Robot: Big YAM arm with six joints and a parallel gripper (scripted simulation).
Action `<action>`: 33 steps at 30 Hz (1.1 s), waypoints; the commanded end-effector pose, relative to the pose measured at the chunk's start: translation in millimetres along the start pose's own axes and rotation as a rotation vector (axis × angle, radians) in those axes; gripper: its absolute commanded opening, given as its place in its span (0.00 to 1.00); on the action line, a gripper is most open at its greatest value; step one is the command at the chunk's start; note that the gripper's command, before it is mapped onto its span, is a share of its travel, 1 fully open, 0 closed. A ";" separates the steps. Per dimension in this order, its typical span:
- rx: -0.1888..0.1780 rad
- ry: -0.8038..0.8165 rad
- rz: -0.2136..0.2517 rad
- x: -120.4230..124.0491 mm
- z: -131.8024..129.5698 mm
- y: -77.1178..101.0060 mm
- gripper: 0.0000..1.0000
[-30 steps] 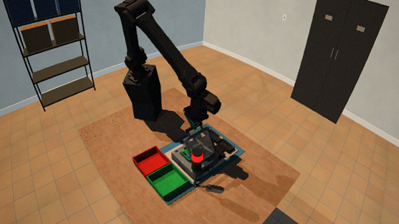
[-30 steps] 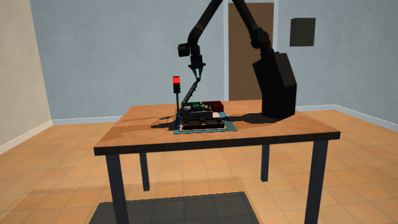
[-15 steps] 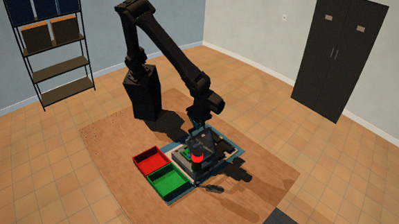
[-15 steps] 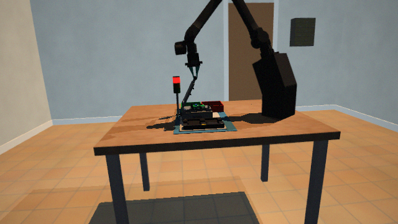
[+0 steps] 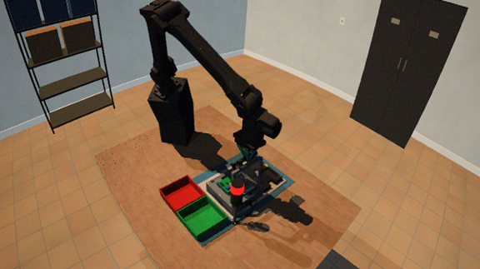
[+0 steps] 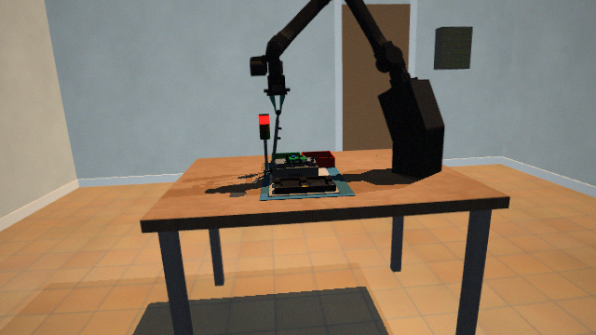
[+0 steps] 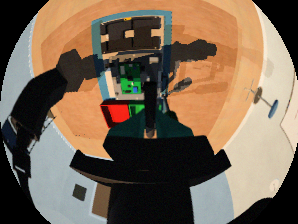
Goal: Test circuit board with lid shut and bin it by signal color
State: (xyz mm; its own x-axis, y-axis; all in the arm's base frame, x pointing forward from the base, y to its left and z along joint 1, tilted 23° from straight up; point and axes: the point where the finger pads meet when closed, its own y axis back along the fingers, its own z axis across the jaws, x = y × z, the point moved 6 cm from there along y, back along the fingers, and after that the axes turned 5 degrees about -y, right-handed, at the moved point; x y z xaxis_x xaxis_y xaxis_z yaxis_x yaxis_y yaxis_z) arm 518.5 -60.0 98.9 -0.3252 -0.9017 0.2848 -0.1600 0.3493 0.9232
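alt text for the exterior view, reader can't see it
A black robot arm reaches down over a wooden table, its gripper shut on the handle of the tester's lid, which stands raised almost upright. Beside the tester, the signal tower glows red; a red bin sits behind.

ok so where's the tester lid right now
In the exterior view the lid stands nearly upright over the tester, just right of the red-lit signal tower, its top edge held by the gripper.

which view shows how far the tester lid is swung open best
Exterior: the lid stands nearly upright in profile, its handle in the gripper. Top view shows it foreshortened behind the signal tower; wrist sees it edge-on.
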 end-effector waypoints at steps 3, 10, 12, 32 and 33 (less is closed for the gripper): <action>0.054 -0.018 -0.004 3.2 -43.3 2.4 0.00; 0.056 -0.019 -0.007 2.4 -52.9 3.0 0.00; 0.050 -0.017 -0.006 2.4 -55.2 2.9 0.00; 0.059 -0.020 -0.008 0.8 -76.8 1.9 0.00; 0.057 -0.020 -0.008 0.9 -77.0 1.8 0.00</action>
State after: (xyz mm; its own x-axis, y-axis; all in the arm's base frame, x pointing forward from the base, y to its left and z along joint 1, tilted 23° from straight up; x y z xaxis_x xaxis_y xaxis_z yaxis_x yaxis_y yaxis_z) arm 565.9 -68.4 111.3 -0.3263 -0.9005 0.2874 -0.1741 0.3561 0.9181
